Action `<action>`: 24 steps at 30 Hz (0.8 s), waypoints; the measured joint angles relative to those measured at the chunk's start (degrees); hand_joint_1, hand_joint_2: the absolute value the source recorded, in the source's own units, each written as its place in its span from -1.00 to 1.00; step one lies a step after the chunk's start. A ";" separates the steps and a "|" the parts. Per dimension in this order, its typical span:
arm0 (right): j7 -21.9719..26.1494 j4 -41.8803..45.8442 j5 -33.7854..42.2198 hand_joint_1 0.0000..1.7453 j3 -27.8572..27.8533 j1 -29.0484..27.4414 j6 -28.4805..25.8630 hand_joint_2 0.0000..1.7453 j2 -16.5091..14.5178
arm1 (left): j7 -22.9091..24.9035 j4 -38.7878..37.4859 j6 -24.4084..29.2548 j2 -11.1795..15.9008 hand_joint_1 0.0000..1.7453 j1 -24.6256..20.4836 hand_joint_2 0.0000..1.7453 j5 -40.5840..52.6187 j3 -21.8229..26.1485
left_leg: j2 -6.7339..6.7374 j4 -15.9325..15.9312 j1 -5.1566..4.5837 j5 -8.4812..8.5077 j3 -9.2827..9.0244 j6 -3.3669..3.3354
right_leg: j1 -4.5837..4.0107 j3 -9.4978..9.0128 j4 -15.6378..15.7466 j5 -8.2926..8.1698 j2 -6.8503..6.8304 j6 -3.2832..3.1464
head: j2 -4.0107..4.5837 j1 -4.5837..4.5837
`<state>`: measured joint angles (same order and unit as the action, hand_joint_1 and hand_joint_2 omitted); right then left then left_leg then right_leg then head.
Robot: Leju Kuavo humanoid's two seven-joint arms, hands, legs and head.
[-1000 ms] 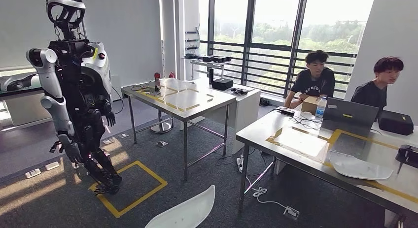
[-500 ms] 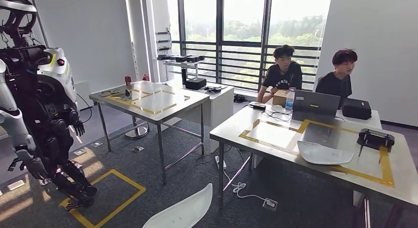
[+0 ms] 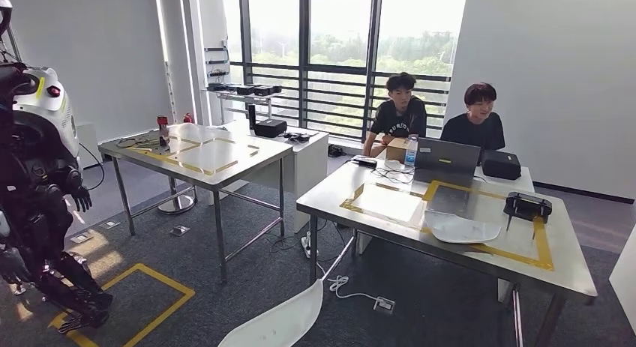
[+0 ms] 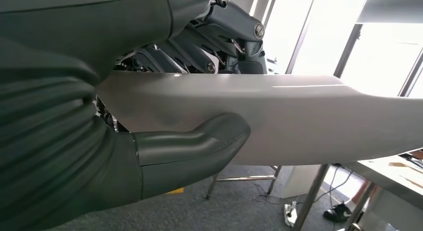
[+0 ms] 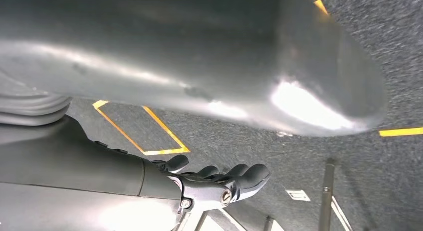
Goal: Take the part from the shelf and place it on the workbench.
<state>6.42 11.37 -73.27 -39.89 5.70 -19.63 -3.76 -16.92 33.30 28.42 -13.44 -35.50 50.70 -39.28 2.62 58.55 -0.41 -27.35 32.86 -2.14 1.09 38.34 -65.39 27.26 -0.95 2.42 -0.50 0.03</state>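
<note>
The white curved part (image 3: 279, 321) pokes up from the bottom edge of the head view. In the left wrist view my left hand (image 4: 194, 146) grips this part (image 4: 299, 116), thumb on one face and dark fingers (image 4: 199, 51) on the other. The right wrist view has my right hand's dark grey thumb (image 5: 199, 66) close to the camera. My right hand (image 5: 219, 183) lies apart from the white part with fingers loosely curled; its thumb shows large and blurred. The steel workbench (image 3: 555, 272), taped with a yellow frame, stands ahead to the right and carries another white part (image 3: 461, 228).
Two people sit behind the workbench with a laptop (image 3: 448, 160) and a black box (image 3: 501, 166). A black device (image 3: 527, 206) sits on it. A second steel table (image 3: 195, 148) stands left of centre, another robot (image 3: 37, 189) at far left. Yellow floor tape (image 3: 142, 302) marks a square.
The camera has swung to the right: the other robot and both tables slid left in the picture, and the workbench now shows whole. The held part stays at the bottom edge.
</note>
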 joint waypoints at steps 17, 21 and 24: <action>0.23 0.00 0.62 -1.00 -0.03 0.22 0.20 -1.00 -0.04 | -2.61 -0.16 -0.43 0.13 1.00 0.48 1.00 -1.20 0.00 | -4.65 2.67 0.52 -0.47 1.39 2.50 | 0.13 -3.64 6.96 -1.87 5.01 -1.95 | 0.00 -0.32; 0.20 0.00 0.62 -1.00 -0.07 -0.15 0.09 -1.00 0.01 | -3.28 -0.17 -1.01 -0.18 1.00 0.34 1.00 -1.58 0.00 | -4.42 0.81 0.38 -0.12 0.47 1.35 | 0.42 -3.15 7.00 -2.11 6.14 -0.50 | 0.00 -0.17; 0.21 0.00 0.62 -1.00 -0.09 -0.11 0.09 -1.00 0.09 | -3.52 -0.16 -1.20 -0.51 1.00 0.13 1.00 -1.88 0.00 | -3.13 0.42 0.53 0.19 0.44 0.27 | 0.19 -0.42 1.35 1.10 2.97 0.03 | 0.00 0.20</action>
<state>6.63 11.37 -72.65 -39.98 5.59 -19.54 -3.67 -20.44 33.15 27.22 -13.96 -35.37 48.82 -39.28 -0.52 58.97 0.11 -27.16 33.30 -1.87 1.29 37.92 -64.04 28.36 2.03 2.45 -0.50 0.23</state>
